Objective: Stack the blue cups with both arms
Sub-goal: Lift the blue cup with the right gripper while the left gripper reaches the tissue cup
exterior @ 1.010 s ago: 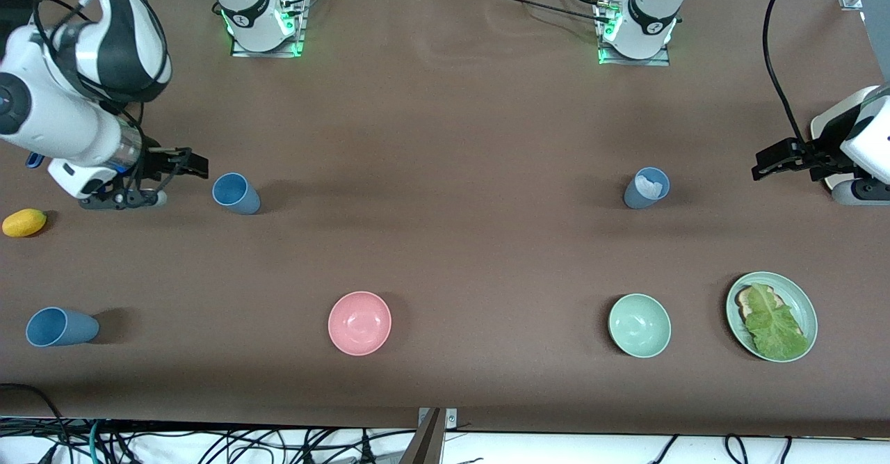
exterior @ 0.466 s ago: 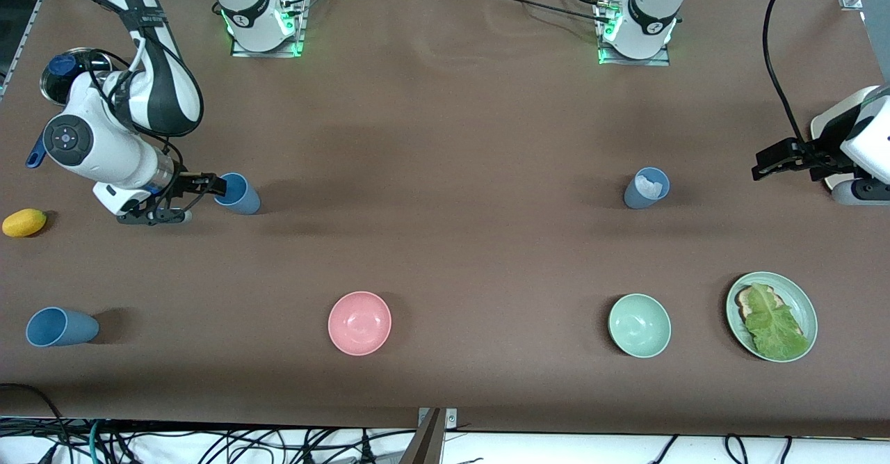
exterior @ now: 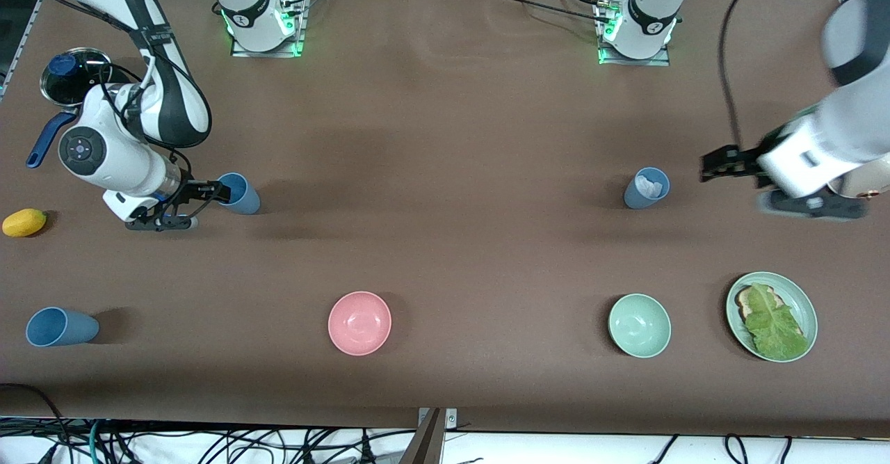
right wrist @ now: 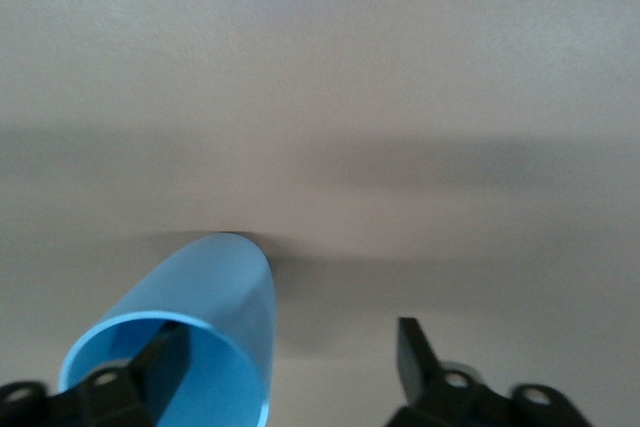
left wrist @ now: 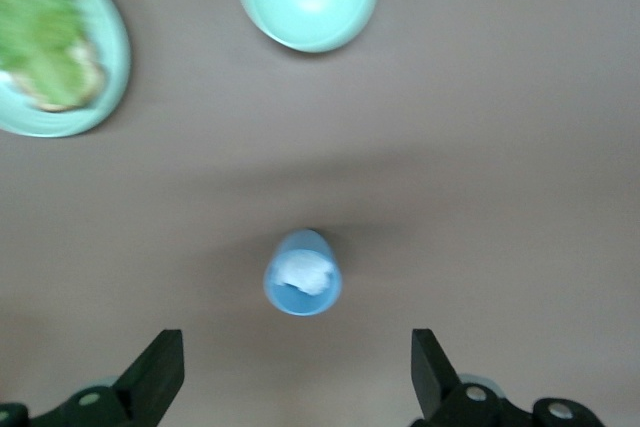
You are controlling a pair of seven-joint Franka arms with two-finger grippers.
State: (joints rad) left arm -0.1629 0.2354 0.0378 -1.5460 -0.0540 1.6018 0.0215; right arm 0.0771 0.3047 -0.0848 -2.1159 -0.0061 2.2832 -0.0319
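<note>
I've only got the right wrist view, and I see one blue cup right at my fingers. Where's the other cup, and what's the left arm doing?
Observer: The other blue cup stands toward the left arm's end of the table. The left gripper points at it without touching it.
Operator: Is that gripper open?
Observer: Yes. The left wrist view shows its fingers spread wide, with that cup ahead of them.
Operator: Anything in that cup?
Observer: Something white lies inside; I cannot tell what.
Operator: Any other cups near me?
Observer: Your right gripper is open at your cup. A third blue cup sits nearer the front camera, at the right arm's end.
</note>
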